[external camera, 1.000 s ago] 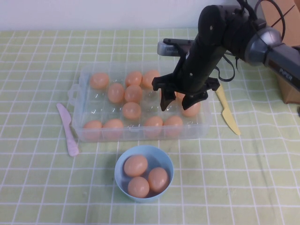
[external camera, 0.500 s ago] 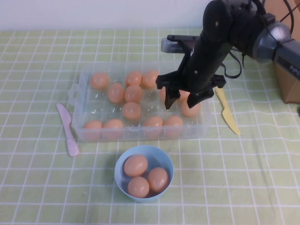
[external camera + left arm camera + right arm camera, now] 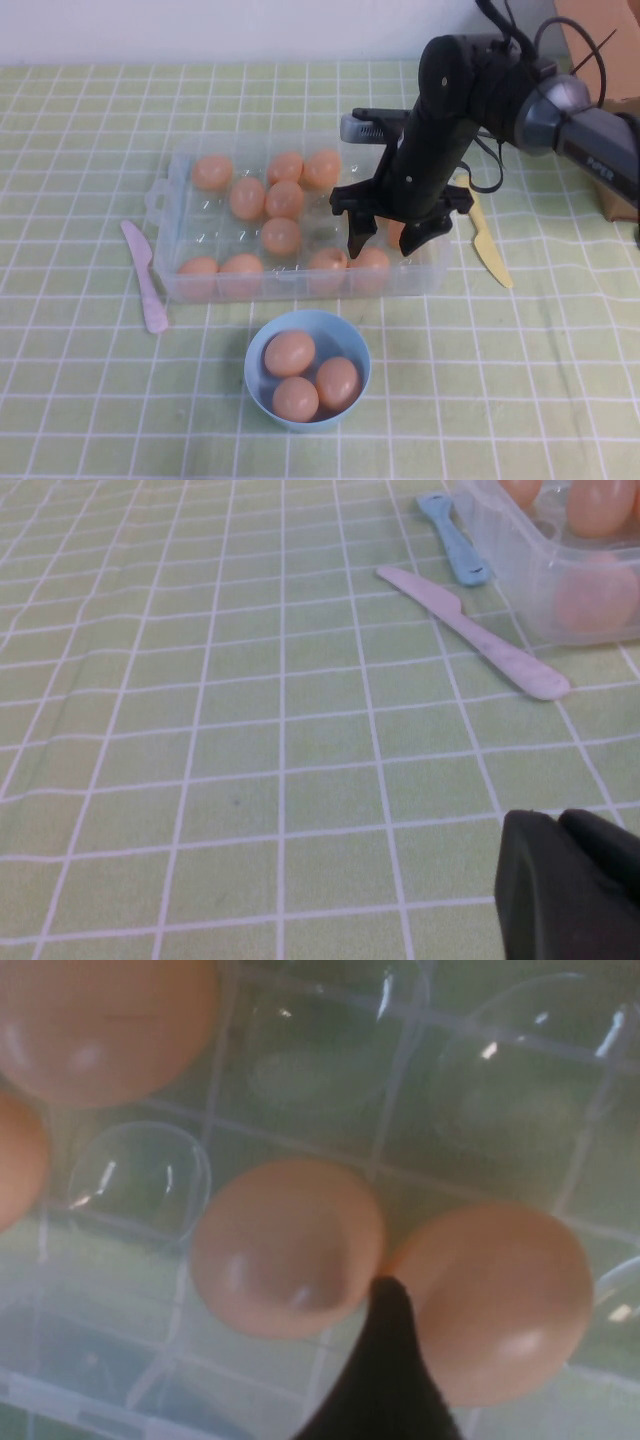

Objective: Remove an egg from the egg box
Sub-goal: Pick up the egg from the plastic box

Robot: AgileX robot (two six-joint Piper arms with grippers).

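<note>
The egg box [image 3: 178,240] is a clear plastic tray holding several peach-orange eggs. My right gripper [image 3: 387,242] hangs open over its right front corner, its fingers reaching down among the eggs there. One egg [image 3: 394,231] shows between the fingers and another [image 3: 372,262] lies just in front of them. In the right wrist view a dark fingertip [image 3: 385,1360] stands between two eggs [image 3: 288,1248] [image 3: 495,1300], and the other finger is out of frame. My left gripper [image 3: 570,880] is shut low over the tablecloth, left of the box [image 3: 520,580].
A light-blue bowl [image 3: 350,345] with three eggs stands in front of the box. A pink knife [image 3: 145,275] lies left of the box, and a yellow knife [image 3: 490,250] lies to its right. A brown cardboard box [image 3: 620,200] is at the far right.
The right gripper has dropped lower into the box, toward the front row of eggs, and its fingers have spread slightly wider. The eggs and the bowl have not moved.
</note>
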